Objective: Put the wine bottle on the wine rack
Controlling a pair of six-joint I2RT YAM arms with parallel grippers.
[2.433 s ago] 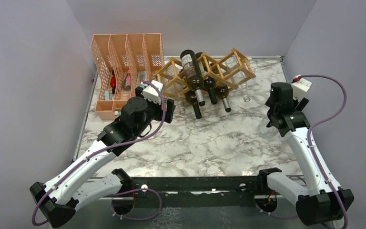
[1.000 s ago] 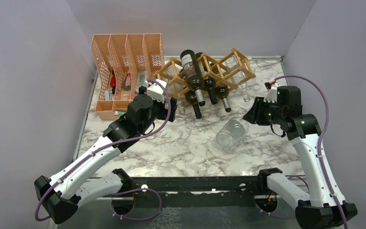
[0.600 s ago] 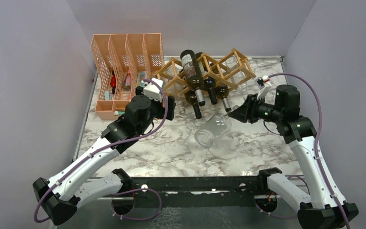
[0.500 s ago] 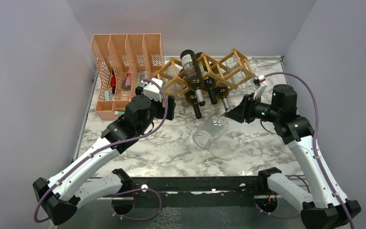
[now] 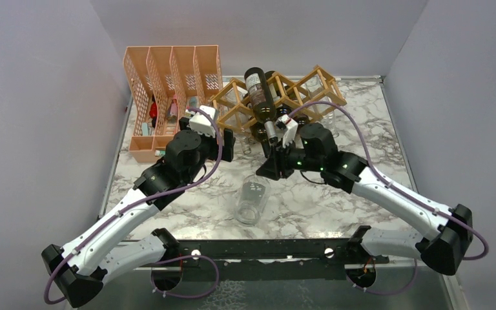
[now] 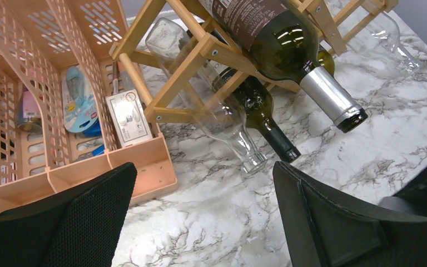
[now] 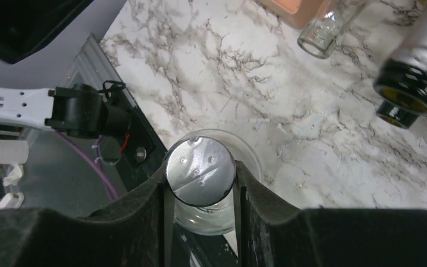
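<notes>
A clear glass wine bottle (image 5: 250, 199) hangs over the middle of the table with its base toward the near edge. My right gripper (image 5: 273, 169) is shut on its silver-capped neck. In the right wrist view the cap sits squeezed between both fingers of the right gripper (image 7: 200, 177), and the wine bottle's glass body (image 7: 214, 218) shows below it. The wooden lattice wine rack (image 5: 310, 87) stands at the back, just beyond that gripper. My left gripper (image 5: 228, 146) stands open over bare marble, left of the rack's front, holding nothing (image 6: 205, 222).
The rack (image 6: 180, 61) holds dark bottles (image 5: 260, 97) and a clear one (image 6: 217, 117), necks pointing forward. An orange perforated file organiser (image 5: 168, 90) with small items stands back left. Another clear bottle (image 6: 392, 39) lies in the rack's right end. Grey walls close in three sides.
My right arm swung left across the table with the clear bottle, from the right side to the middle in front of the rack. The left arm barely moved.
</notes>
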